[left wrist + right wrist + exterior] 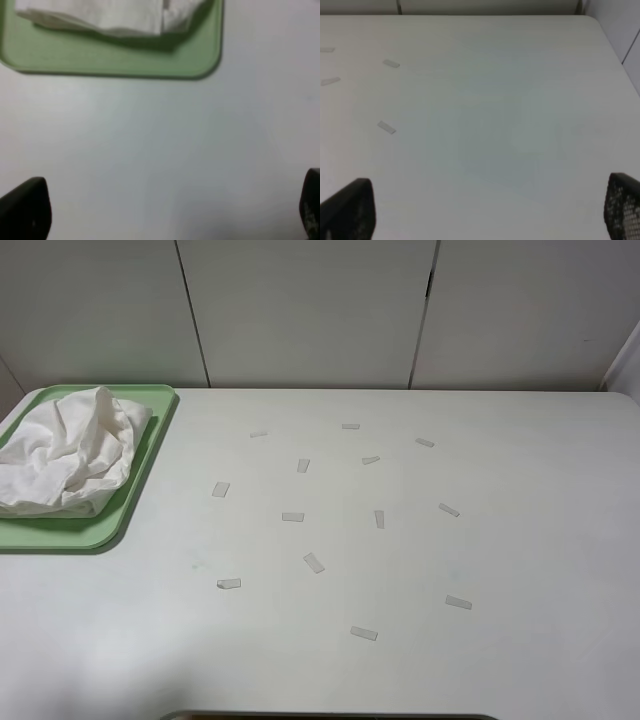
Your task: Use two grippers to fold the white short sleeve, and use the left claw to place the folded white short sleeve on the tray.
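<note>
The white short sleeve [68, 452] lies bunched and folded on the pale green tray [140, 475] at the far left of the table. It also shows in the left wrist view [115, 17], lying on the tray [125, 60]. My left gripper [170, 210] is open and empty over bare table, short of the tray's edge. My right gripper [485, 210] is open and empty over bare table on the right side. Neither arm shows in the exterior high view.
Several small pale tape strips [314, 562] are scattered over the middle of the white table [520, 540]; some show in the right wrist view [386, 127]. White wall panels stand behind the table. The table's right edge is near the right gripper.
</note>
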